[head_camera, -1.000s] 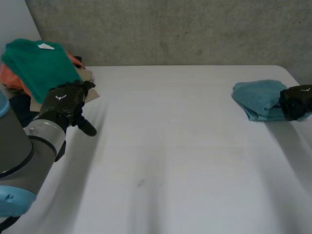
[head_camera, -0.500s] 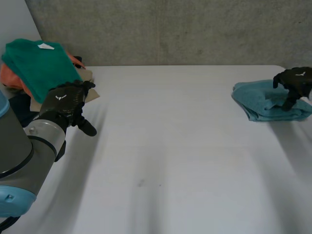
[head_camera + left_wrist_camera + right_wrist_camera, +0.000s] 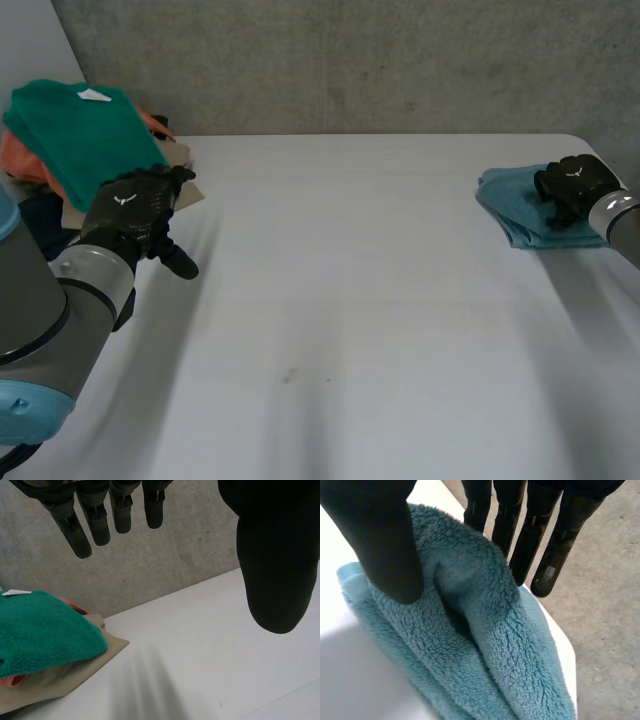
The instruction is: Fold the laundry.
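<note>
A folded teal towel (image 3: 515,208) lies at the table's far right. My right hand (image 3: 568,185) rests on top of it. In the right wrist view a raised fold of the teal towel (image 3: 480,620) stands between the thumb (image 3: 380,540) and the fingers (image 3: 540,535), pinched from both sides. My left hand (image 3: 135,212) hovers over the table's left side, beside a pile of laundry. Its fingers (image 3: 100,515) are straight and hold nothing. A green towel (image 3: 80,130) tops that pile.
Under the green towel (image 3: 40,635) lie a tan cloth (image 3: 75,667) and orange cloth (image 3: 25,160), stacked at the table's back left corner. A concrete floor (image 3: 350,60) runs behind the white table (image 3: 340,300). The table's right edge is close to the teal towel.
My right hand left the towel's right edge, lifted with its fingers spread, then came down on the towel's middle and closed on a fold. The left arm has not moved.
</note>
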### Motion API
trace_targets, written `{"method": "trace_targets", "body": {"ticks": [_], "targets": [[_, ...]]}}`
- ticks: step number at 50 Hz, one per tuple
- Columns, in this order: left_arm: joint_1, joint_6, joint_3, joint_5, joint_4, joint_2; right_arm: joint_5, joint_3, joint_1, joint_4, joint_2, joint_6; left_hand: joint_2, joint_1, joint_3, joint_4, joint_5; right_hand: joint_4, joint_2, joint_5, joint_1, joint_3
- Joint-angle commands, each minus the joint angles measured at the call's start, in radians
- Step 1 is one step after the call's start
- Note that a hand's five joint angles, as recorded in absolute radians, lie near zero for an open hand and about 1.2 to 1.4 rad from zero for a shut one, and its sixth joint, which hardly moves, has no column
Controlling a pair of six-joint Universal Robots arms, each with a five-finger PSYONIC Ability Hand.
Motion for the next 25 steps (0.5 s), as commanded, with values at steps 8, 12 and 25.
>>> {"method": "trace_targets", "body": {"ticks": [8, 12, 25], "targets": [[0.000, 0.000, 0.001, 0.001, 0.000, -0.001, -0.001, -0.008, 0.025, -0.044, 0.040, -0.002, -0.029, -0.021, -0.038, -0.030, -0.049, 0.518, 0.514, 0.550, 0.650, 0.513], [0.000, 0.000, 0.001, -0.001, 0.000, -0.001, 0.005, -0.048, 0.025, -0.044, 0.060, 0.004, -0.030, -0.022, -0.039, -0.031, -0.050, 0.518, 0.514, 0.550, 0.650, 0.513], [0.000, 0.000, 0.000, -0.001, 0.000, -0.001, 0.268, -0.217, 0.013, -0.175, 0.011, 0.472, -0.030, -0.022, -0.039, -0.031, -0.050, 0.518, 0.514, 0.550, 0.650, 0.513]]}}
